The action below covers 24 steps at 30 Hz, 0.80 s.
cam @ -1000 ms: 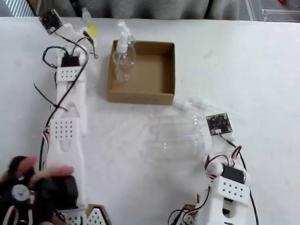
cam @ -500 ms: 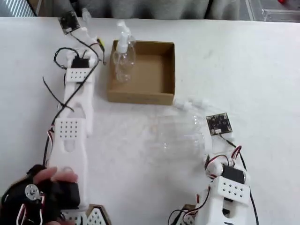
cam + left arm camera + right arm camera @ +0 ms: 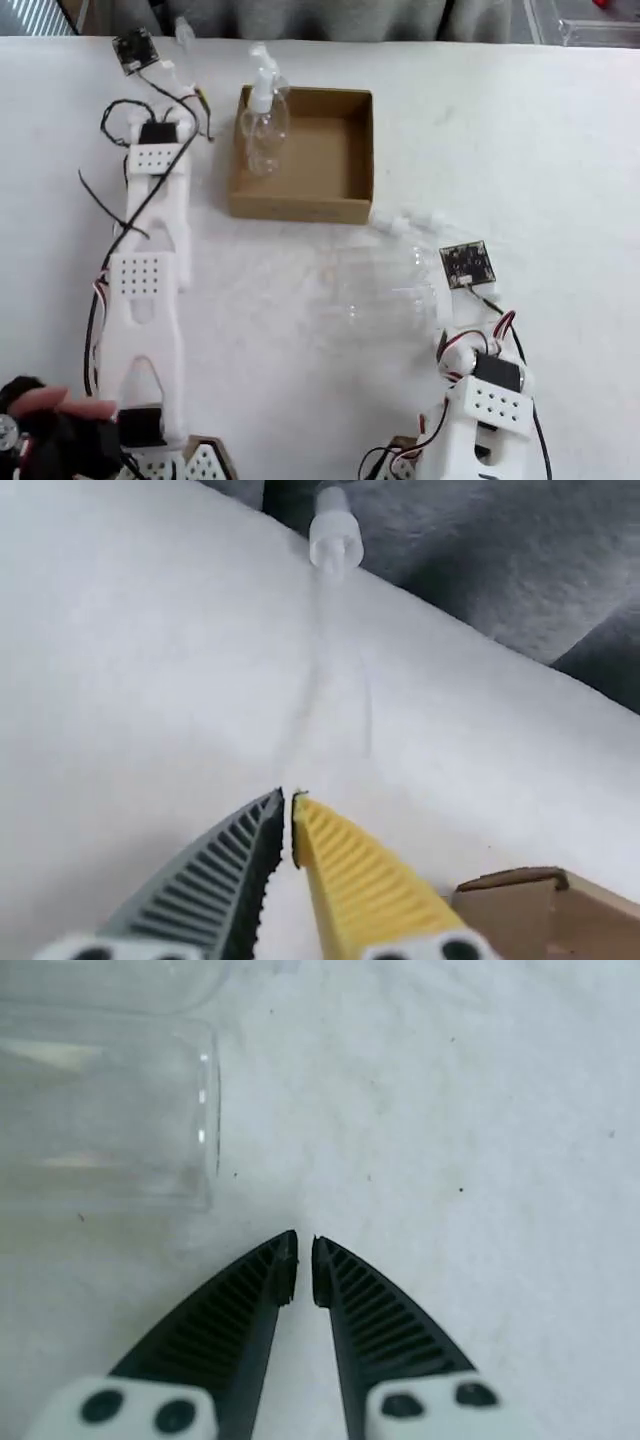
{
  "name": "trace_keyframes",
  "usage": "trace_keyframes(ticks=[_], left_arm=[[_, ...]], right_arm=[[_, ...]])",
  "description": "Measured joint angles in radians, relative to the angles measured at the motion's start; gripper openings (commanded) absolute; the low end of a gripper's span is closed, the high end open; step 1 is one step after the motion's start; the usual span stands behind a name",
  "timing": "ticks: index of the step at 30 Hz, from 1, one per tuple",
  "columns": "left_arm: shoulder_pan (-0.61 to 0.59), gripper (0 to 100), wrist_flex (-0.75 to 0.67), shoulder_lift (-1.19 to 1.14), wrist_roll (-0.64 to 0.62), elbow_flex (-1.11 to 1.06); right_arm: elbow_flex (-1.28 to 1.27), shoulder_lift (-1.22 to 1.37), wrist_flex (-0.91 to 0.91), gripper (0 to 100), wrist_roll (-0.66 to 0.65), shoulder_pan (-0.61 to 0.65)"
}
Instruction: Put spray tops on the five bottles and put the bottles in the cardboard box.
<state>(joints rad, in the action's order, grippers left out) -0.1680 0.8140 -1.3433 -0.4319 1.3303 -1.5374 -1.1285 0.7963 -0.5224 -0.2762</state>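
The cardboard box [image 3: 340, 150] stands at the middle back of the table, and a clear bottle with a white spray top [image 3: 264, 120] stands in its left side. My left gripper [image 3: 289, 802], with grey and yellow fingers, is shut on nothing left of the box. Just beyond it a loose white spray top [image 3: 330, 535] lies at the table's far edge. My right gripper [image 3: 303, 1252] is shut and empty over the bare table, beside the end of a lying clear bottle [image 3: 100, 1110]. Clear bottles [image 3: 375, 285] lie in front of the box.
Small white spray tops [image 3: 405, 224] lie near the box's front right corner. The left arm [image 3: 150, 230] stretches along the table's left side, and the right arm [image 3: 480, 380] sits at the front right. The table's far edge [image 3: 450, 620] is right at the loose spray top.
The left arm's wrist swung right toward the box, then eased back a little to the left. The right arm and the bottles kept still.
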Motion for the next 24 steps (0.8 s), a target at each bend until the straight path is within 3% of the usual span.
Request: trace_keyframes(ticks=[4, 8, 17, 20, 24], left_arm=[[-0.011, 2, 0.201, 0.000, 0.009, 0.143], [-0.011, 2, 0.396, -0.006, 0.104, 0.269], [-0.009, 2, 0.451, -0.003, 0.157, 0.285], [0.002, 2, 0.554, 0.074, 0.167, 0.285], [0.023, 2, 0.690, 0.249, 0.270, 0.287]], right_arm=[[0.000, 0.000, -0.026, 1.7, 0.000, 0.000], [-0.017, 0.000, -0.051, 1.7, 0.000, 0.006], [-0.061, -0.002, -0.089, 1.6, 0.000, 0.077], [-0.064, -0.003, -0.098, 1.6, -0.003, 0.091], [-0.064, -0.003, -0.103, 1.7, 0.000, 0.044]])
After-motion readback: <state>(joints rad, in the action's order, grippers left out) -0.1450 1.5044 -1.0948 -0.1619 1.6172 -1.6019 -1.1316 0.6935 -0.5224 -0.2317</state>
